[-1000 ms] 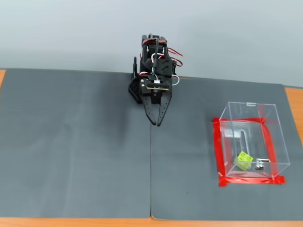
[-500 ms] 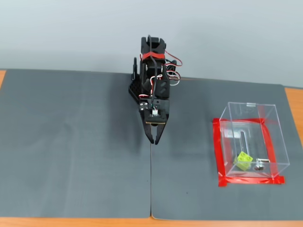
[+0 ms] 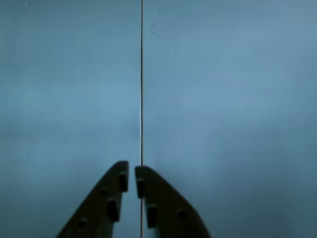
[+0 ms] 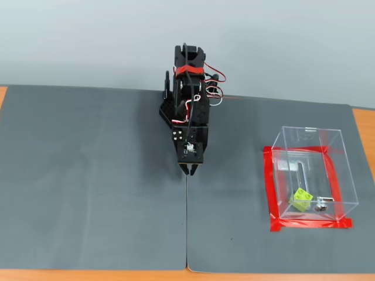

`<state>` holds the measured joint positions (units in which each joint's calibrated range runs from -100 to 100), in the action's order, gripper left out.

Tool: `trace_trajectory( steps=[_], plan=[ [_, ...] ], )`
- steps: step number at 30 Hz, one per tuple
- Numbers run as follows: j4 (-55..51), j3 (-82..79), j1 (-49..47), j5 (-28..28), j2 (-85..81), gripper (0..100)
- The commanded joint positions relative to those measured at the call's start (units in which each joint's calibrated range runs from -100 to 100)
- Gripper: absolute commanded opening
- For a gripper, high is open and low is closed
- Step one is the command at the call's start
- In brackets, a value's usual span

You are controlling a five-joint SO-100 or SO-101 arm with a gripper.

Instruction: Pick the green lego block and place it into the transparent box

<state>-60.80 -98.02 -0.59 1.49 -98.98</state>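
Fixed view showed the green lego block (image 4: 302,199) inside the transparent box (image 4: 313,153), while the fingers (image 3: 119,191) seemed nearly closed, empty.

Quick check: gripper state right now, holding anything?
Gripper: shut and empty, fingers nearly touching over the mat seam. The green lego block already lies inside the transparent box.

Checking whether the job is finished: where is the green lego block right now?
In the fixed view, the green lego block sits inside the transparent box at the right, next to a small metal piece.
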Motion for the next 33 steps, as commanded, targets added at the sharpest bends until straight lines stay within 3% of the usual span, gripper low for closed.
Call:
trace_trajectory(
  steps=[1,5,33],
  plan=[
    [-6.6,3.3,-0.5,-0.2,-0.4,2],
    [-11.9,4.8,-0.5,-0.2,-0.4,2],
    [-11.9,4.9,-0.4,-0.2,-0.3,2]
  ],
)
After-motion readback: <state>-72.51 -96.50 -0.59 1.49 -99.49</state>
